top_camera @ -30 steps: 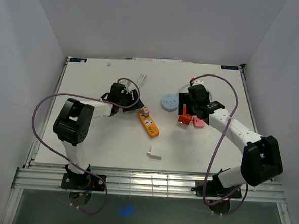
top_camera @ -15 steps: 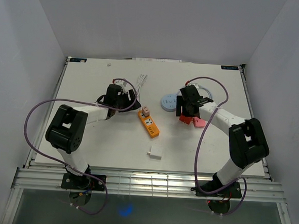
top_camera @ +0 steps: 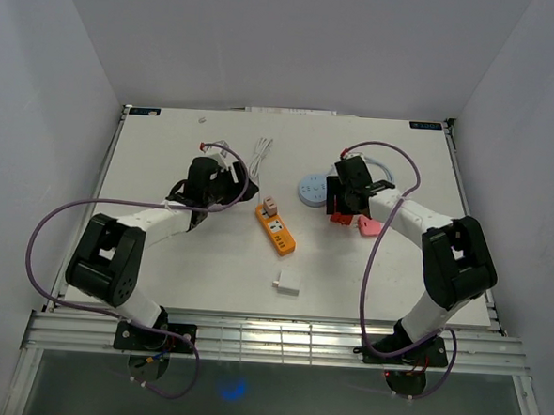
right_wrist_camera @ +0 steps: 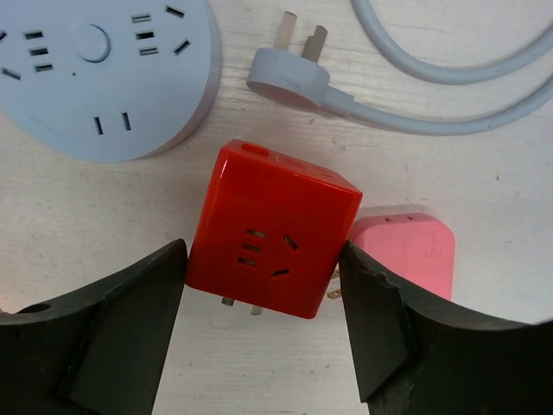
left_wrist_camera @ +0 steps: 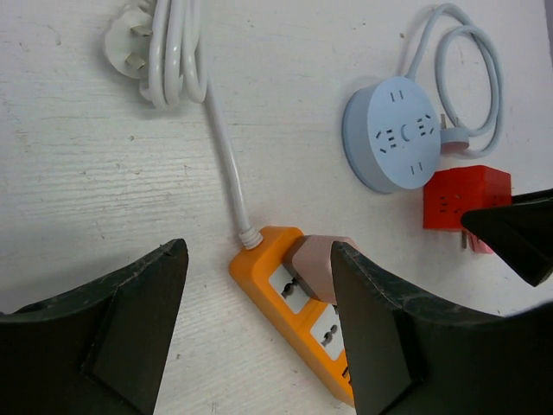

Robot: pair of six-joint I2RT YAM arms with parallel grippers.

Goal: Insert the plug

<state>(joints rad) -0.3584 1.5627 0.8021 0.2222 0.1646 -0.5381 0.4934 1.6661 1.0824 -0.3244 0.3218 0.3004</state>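
An orange power strip (top_camera: pixel 277 230) lies mid-table with a beige plug (top_camera: pixel 270 205) seated in its far end. Both also show in the left wrist view, the strip (left_wrist_camera: pixel 289 298) and the plug (left_wrist_camera: pixel 321 262). My left gripper (top_camera: pixel 230 183) is open and empty, just left of the strip's cord end (left_wrist_camera: pixel 259 259). My right gripper (top_camera: pixel 344 198) is closed on a red cube adapter (right_wrist_camera: pixel 276 226) that lies on the table with its prongs showing. A pink charger (right_wrist_camera: pixel 404 251) lies against the cube's right side.
A round blue socket (top_camera: pixel 313 187) with its grey cord and plug (right_wrist_camera: pixel 289 73) sits behind the red cube. The strip's coiled white cord (left_wrist_camera: pixel 177 52) lies at the back. A small white adapter (top_camera: pixel 286 285) lies toward the front.
My left gripper has risen away from the strip's plugged end. My right gripper has moved down and now grips the red cube.
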